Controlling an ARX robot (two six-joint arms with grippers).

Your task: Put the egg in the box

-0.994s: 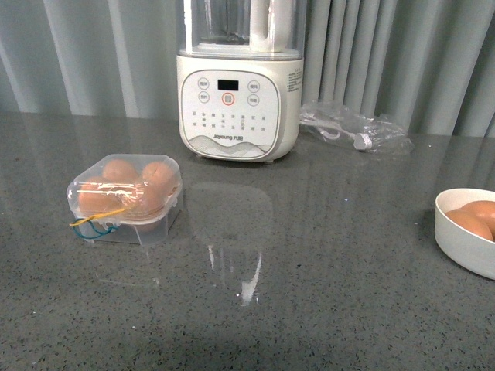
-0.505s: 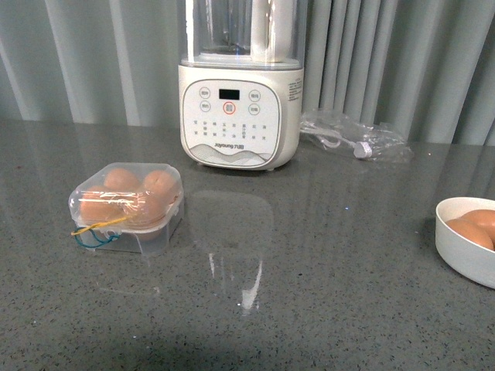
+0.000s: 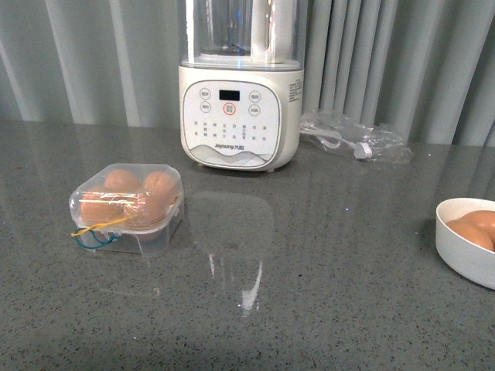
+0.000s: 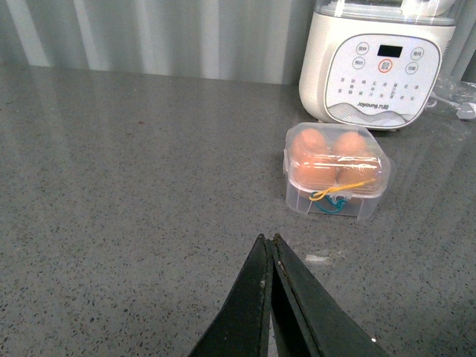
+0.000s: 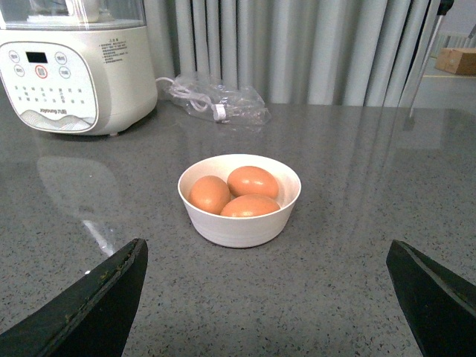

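Front view showed the box [image 3: 126, 206] at the left of the counter [image 3: 325, 278], lid down over brown eggs, its elastic loops hanging at the front — it looked shut, so it would likely need opening before another egg went in. The left gripper [image 4: 269, 249] hung well short of it, jaws together and empty. Bare counter lay between the box and the blender [image 3: 240, 81] behind, and on to the bowl [image 5: 239, 199] at the right edge. Eggs sat in that bowl — the right gripper [image 5: 268, 297] stood wide apart before it.
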